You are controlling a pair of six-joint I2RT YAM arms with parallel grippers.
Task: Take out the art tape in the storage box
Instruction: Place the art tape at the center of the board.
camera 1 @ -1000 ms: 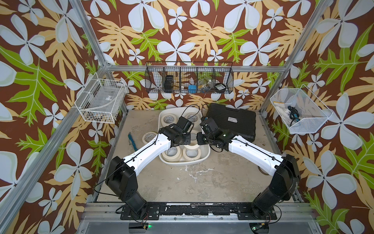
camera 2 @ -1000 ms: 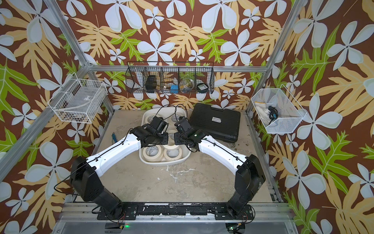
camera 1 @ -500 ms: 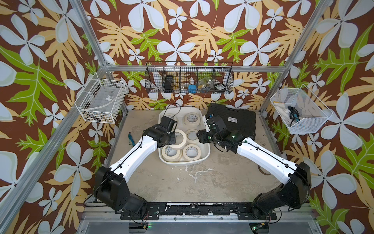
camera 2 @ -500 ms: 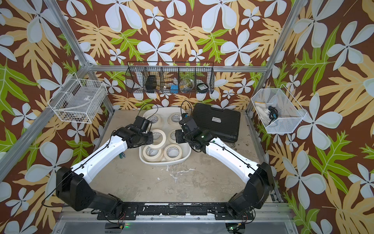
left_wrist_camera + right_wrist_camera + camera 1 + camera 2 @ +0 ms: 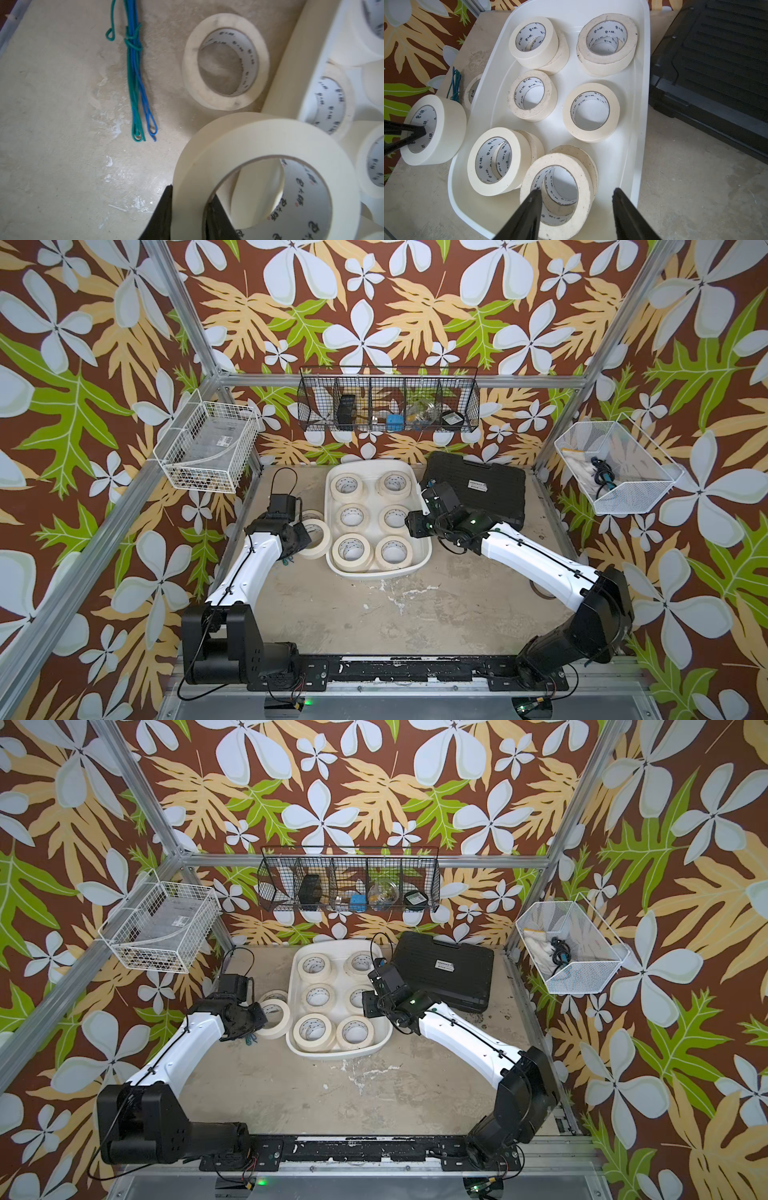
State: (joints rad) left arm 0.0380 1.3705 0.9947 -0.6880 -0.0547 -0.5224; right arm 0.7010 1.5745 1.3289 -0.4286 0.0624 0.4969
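The white storage box point(image 5: 370, 467) sits beside the black hard case point(image 5: 486, 489), with art tape point(image 5: 406, 549) lying inside it in six spots, some of them stacked. The left gripper point(image 5: 191, 193) pinches one roll point(image 5: 207, 145) by its wall, tilted just outside the box's left side, near a loose roll point(image 5: 191, 62). The right gripper point(image 5: 576, 191) hangs over the nearest stack, fingers half-spread and holding nothing.

Bright, even light from overhead, no harsh spots. Shadows on the table point(image 5: 353, 614) are soft & faint. Both top views sharp edge to edge. Wrist views softer: the nearest tape roll point(image 5: 249, 135) is blurry up close, white tub point(image 5: 640, 62) nearly washed out in places.
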